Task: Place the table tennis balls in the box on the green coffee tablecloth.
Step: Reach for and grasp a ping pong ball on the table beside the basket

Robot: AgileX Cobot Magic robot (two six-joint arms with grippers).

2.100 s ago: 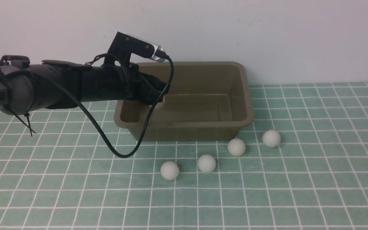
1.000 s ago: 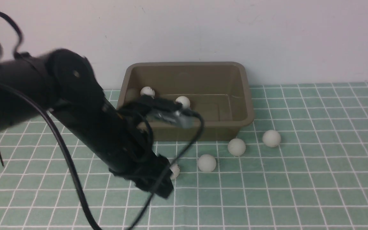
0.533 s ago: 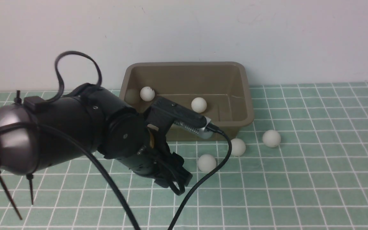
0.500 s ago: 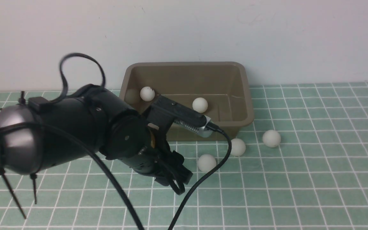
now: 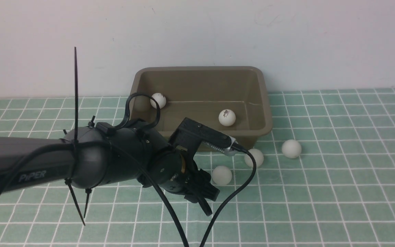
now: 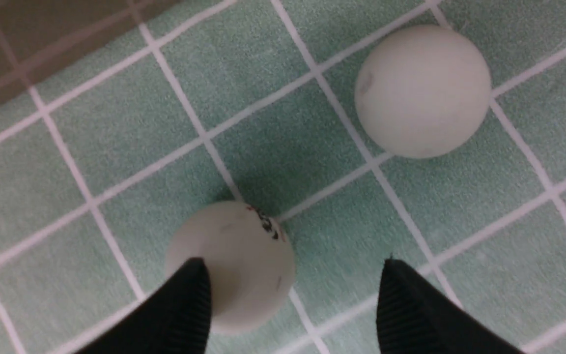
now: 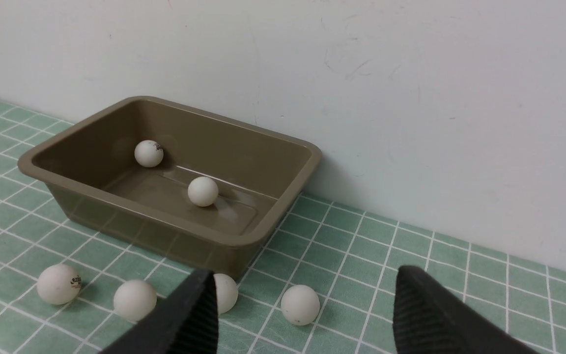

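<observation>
The olive-brown box (image 5: 264,103) stands at the back of the green coffee tablecloth (image 5: 321,206), against the wall. Two table tennis balls (image 5: 158,100) (image 5: 227,117) lie inside it. Three more (image 5: 222,175) (image 5: 255,158) (image 5: 291,148) rest on the cloth in front of it. My left gripper (image 5: 206,202) is low over the cloth and hides another ball in the front view. In the left wrist view that marked ball (image 6: 236,255) lies against one finger of the open left gripper (image 6: 293,263), off-centre in the gap. My right gripper (image 7: 303,271) is open and empty, well back from the box (image 7: 243,241).
A black cable (image 5: 242,185) loops from the left wrist camera down across the cloth, passing in front of one ball. The white wall (image 5: 286,41) rises right behind the box. In the left wrist view a second ball (image 6: 423,91) sits just beyond the fingers.
My left arm swung away from the box and came down to the cloth over the leftmost ball. A ball inside the box rolled to the right. The left jaws closed a little.
</observation>
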